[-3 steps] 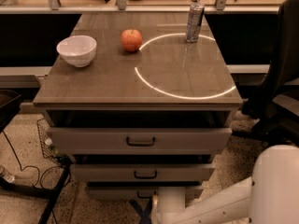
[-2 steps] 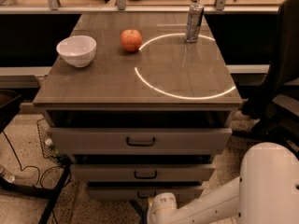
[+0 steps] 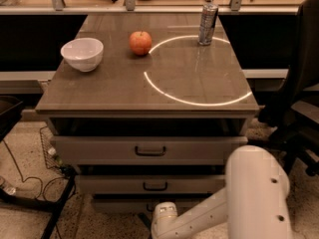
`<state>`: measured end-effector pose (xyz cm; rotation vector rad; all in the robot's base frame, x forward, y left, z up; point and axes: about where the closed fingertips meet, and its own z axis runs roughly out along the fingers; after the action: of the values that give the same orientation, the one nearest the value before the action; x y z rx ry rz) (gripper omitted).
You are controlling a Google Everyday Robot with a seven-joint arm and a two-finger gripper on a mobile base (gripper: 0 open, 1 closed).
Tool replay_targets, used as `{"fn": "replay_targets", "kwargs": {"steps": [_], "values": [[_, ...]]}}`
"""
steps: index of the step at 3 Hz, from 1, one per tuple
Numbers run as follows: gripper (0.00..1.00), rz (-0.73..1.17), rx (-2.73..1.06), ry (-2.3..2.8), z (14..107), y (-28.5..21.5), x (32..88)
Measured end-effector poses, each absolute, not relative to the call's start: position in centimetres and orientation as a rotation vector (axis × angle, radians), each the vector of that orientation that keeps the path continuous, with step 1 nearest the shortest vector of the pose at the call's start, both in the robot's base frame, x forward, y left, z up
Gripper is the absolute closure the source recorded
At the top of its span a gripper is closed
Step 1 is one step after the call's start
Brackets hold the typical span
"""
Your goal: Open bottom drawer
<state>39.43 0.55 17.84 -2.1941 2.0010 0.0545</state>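
Bottom drawer: lowest front, bottom centre of frame, looks shut, handle mostly hidden by the arm. Tool sits low, just in front of it; grip state cannot tell. Risk: catching the middle drawer just above, or slipping off the small handle.

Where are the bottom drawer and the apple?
bottom drawer (image 3: 119,204): camera view, left part of its front.
apple (image 3: 141,43): camera view, its middle.
end effector: out of view; the wrist (image 3: 165,218), camera view, sits low before the bottom drawer.
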Motion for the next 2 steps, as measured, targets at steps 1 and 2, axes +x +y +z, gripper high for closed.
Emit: {"fn": "replay_targets", "kwargs": {"steps": [1, 2], "values": [[0.0, 0.055, -2.212, 2.015, 15.5, 1.0, 40.6], [0.0, 0.046, -2.218, 2.041, 14.1, 0.8, 41.3]]}}
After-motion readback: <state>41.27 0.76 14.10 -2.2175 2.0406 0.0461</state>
